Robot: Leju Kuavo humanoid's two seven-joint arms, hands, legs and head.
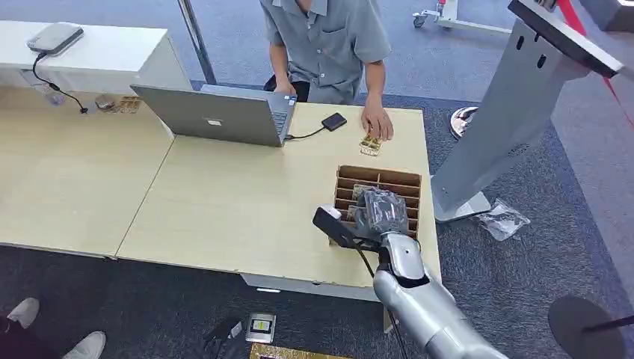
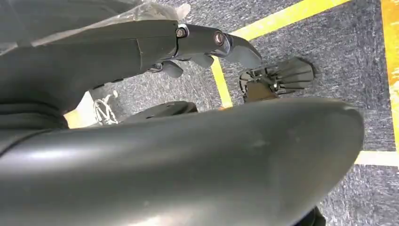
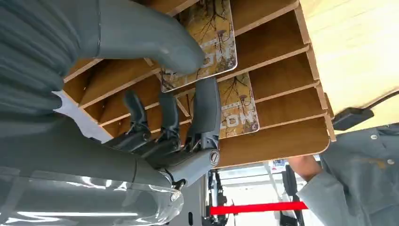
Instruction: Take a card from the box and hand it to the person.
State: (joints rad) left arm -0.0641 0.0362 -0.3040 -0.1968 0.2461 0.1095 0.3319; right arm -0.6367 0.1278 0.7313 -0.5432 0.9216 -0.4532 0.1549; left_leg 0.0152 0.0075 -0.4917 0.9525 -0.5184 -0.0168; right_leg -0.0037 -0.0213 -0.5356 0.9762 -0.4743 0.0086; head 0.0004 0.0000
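Observation:
A brown cardboard box (image 1: 380, 178) with several slots stands near the table's right front edge. My right hand (image 1: 381, 210) is down in it. In the right wrist view the thumb (image 3: 155, 40) lies on a patterned card (image 3: 214, 33) and the dark fingers (image 3: 206, 106) come up behind it, so my right hand (image 3: 179, 94) pinches that card, which still stands in its slot. A second card (image 3: 240, 110) sits one slot over in the box (image 3: 282, 61). My left hand (image 2: 207, 44) hangs over the floor, holding nothing. The person (image 1: 329, 45) sits across the table.
The person's hand (image 1: 377, 122) rests on the table beside another card (image 1: 370, 145). An open laptop (image 1: 217, 114) and a small black device (image 1: 334, 121) lie beyond the box. A grey kiosk stand (image 1: 516, 112) rises just right of the table.

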